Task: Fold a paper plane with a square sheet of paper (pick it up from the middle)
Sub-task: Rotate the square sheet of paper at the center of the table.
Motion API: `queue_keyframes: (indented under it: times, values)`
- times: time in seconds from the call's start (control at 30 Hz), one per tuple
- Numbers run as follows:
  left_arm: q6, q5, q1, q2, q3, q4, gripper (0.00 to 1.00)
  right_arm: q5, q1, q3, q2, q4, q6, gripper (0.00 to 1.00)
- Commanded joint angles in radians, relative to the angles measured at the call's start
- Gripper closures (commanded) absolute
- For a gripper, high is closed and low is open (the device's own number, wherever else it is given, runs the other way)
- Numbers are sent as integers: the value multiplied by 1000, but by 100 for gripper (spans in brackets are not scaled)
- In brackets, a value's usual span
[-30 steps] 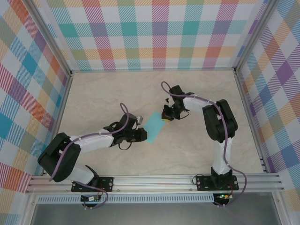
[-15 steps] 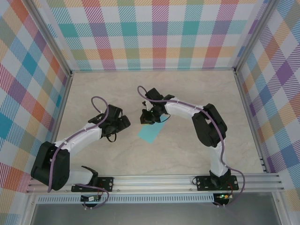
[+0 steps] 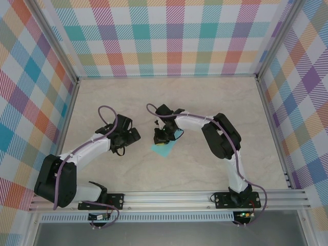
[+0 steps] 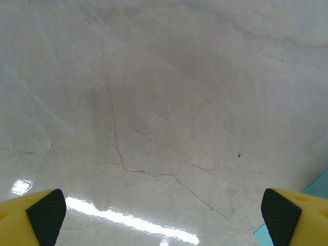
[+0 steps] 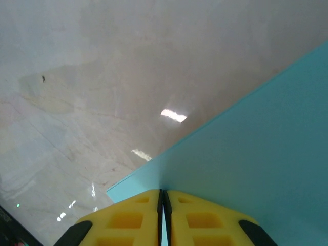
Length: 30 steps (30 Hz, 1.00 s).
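Left gripper [image 3: 133,137]: I see it low over the marble-look table [image 3: 215,102], left of centre, pointing toward the right arm's tool.
Left jaws: spread wide and holding nothing. On my left wrist feed the gripper [image 4: 164,220] has one black pad [image 4: 46,215] in each bottom corner, with bare tabletop [image 4: 164,102] between them.
Right gripper [image 3: 162,137]: near the middle of the table, angled down onto the paper, just beside the left gripper but apart from it.
Right jaws: the yellow fingers [image 5: 128,218] are pressed almost together on the right wrist feed [image 5: 162,205]. Only a hairline slit separates them, and the sheet's edge runs into it, but I don't read this as a pinch on the paper.
Turquoise sheet of paper [image 3: 167,149]: lying on the table directly under and just ahead of the right gripper, partly hidden by it from above.
Sheet, right wrist feed [image 5: 256,154]: flat and unmarked, one straight edge running diagonally.
Sheet, left wrist feed [image 4: 321,185]: a corner shows at the right edge, just beside the right-hand finger.
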Motion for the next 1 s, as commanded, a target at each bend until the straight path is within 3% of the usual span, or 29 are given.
queue_keyframes:
  times: [0.0,0.17,0.3,0.4,0.53,0.77,0.97]
  values:
    - [18,19,16,3,20,-2,0,27,26,-45,5,-72,-55,85]
    - [20,64,17,-5,2,23,0,11,40,-164,-50,-80,-167,84]
    - [37,166,15,-15,-25,80,0,48,38,-241,-144,-53,-223,79]
    - [35,217,12,-8,-22,89,0,79,38,-214,-199,-1,-157,69]
    - [7,283,-3,9,-14,88,1,232,19,-179,-244,27,-16,60]
    - [-73,398,-50,7,-66,175,13,302,-79,-208,-256,51,129,55]
    - [-128,436,-122,34,-74,237,28,238,-146,-205,-213,88,144,57]
